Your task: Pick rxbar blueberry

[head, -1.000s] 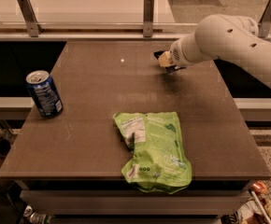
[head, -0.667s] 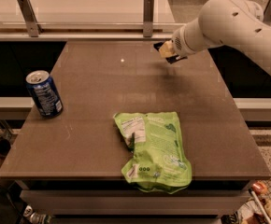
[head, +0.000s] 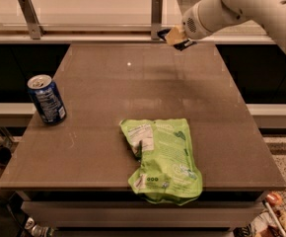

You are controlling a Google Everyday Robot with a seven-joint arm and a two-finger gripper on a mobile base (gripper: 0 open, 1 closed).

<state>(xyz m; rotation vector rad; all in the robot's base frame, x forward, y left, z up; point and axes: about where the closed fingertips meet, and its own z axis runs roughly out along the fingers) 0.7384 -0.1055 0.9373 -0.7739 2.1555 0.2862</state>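
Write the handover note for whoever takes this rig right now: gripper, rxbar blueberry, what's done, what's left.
The gripper is raised over the far edge of the table, right of centre, shut on a small dark flat wrapper.
That wrapper is the rxbar blueberry. Its dark ends stick out on either side of the gripper, and it appears to be off the tabletop.
Done: bar grasped and lifted.
Left: probably just keep the grip and carry it clear.
On the table: blue soda can upright at the left edge, green bag lying near the front edge.
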